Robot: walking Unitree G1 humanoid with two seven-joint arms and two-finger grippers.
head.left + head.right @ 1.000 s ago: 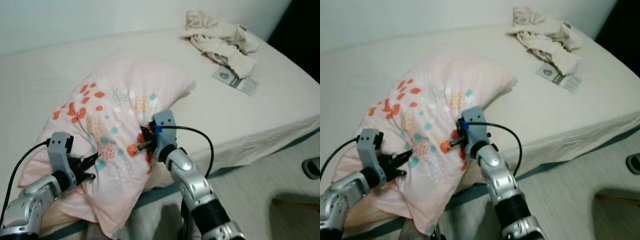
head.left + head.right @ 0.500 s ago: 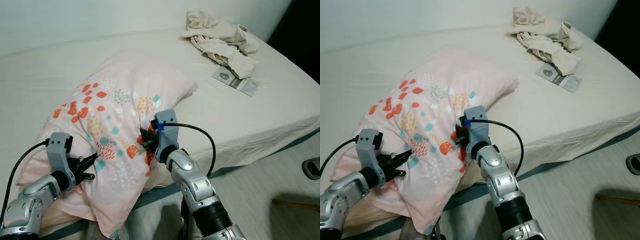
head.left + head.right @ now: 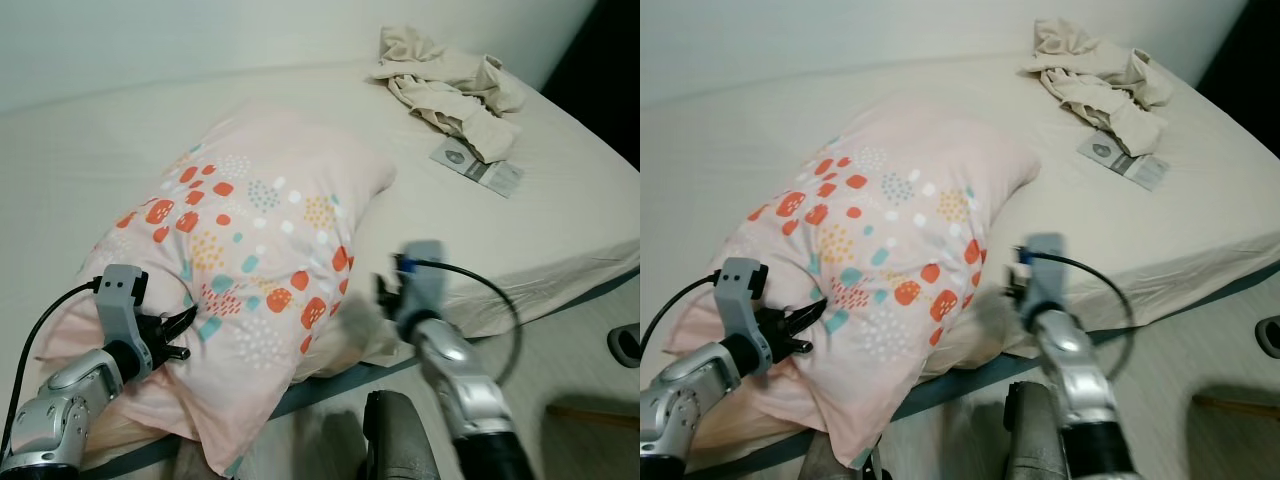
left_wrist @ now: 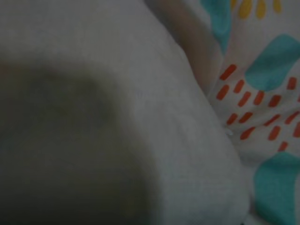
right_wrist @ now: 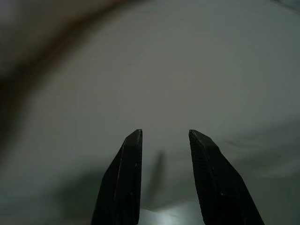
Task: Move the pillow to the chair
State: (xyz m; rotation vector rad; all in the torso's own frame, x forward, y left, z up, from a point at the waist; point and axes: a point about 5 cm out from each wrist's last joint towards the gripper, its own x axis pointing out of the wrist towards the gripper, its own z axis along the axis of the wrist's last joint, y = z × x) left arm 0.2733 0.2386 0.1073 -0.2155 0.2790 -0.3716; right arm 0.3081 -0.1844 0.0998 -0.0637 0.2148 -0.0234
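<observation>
Pillow (image 3: 255,260), pink with orange and teal spots, lies on the bed (image 3: 520,230) near its front edge. Left end effector (image 3: 172,338) pinches the pillow's lower left side; its wrist view shows patterned fabric close up. Right end effector (image 5: 164,159), blurred in the head views, sits beside the pillow's right edge; its wrist view shows its fingers (image 5: 123,178) spread, gripping nothing, over pale sheet. Crumpled cloth (image 3: 445,80) lies at the far corner.

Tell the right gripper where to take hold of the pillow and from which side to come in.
Grip the pillow at its loose lower right edge, where the cover overhangs the bed edge, coming in from the robot's right. The fabric there looks thin and slack enough to pinch; the middle is too puffy. The left gripper is on the pillow's upper face, well in from its left edge, and the right gripper is open.
</observation>
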